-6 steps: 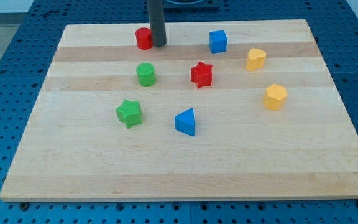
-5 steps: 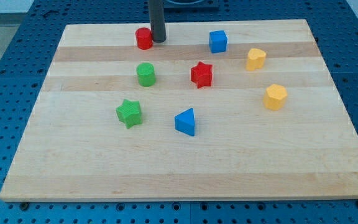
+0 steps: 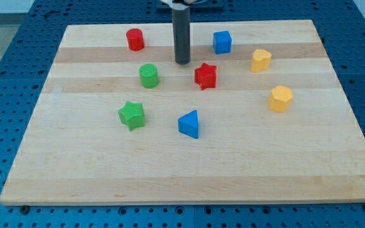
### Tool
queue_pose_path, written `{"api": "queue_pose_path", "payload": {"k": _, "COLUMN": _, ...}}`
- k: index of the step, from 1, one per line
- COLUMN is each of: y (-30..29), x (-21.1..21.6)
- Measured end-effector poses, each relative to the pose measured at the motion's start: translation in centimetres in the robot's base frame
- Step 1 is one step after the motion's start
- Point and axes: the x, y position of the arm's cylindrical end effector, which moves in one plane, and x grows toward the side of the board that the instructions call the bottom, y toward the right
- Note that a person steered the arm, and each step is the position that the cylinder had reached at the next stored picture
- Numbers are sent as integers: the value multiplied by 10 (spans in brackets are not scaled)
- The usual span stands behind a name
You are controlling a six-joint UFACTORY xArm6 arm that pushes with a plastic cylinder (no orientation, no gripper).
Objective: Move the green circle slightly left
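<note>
nearest the view's bottom, the wooden board (image 3: 189,171) carried a blue triangle (image 3: 189,123) with a green star (image 3: 132,115) off to its left. a little further back on the right sat a yellow hexagon-like block (image 3: 281,99). then came the green circle (image 3: 148,75), left of the middle, and a red star (image 3: 205,75) to its right. my tip (image 3: 182,62) stood on the wood between those two and slightly beyond them, nearer the red star, touching neither. the arm carried only a plain rod, so no jaws to open or close. beyond that were a second yellow block (image 3: 261,60), a blue cube (image 3: 222,42) and, furthest left, a red cylinder (image 3: 135,39).
</note>
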Motion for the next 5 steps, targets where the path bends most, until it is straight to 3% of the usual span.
{"api": "queue_pose_path", "payload": {"k": 1, "y": -32, "x": 35}}
{"api": "queue_pose_path", "payload": {"k": 3, "y": -78, "x": 47}}
{"api": "queue_pose_path", "payload": {"k": 4, "y": -87, "x": 87}}
{"api": "queue_pose_path", "payload": {"k": 5, "y": -136, "x": 97}}
